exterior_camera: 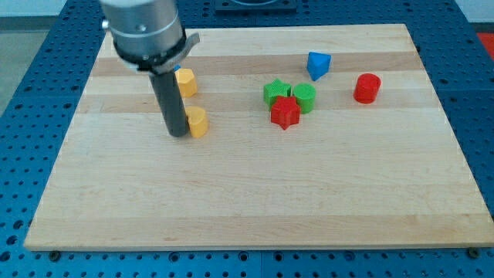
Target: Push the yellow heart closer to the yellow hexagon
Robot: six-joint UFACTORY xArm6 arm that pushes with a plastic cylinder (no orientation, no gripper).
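Currently two yellow blocks: yellow heart [198,122] touching my tip [178,135] on its right, yellow hexagon [185,82] just above. Two green, two red, one blue block [317,65] sit well right.

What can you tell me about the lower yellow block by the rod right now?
The lower yellow block is small, matte and plastic-looking, lying flat on the wooden board. Its left side is hidden by the rod, so its shape is unclear. My tip sits against its left edge. The other yellow block lies apart, toward the view's top.
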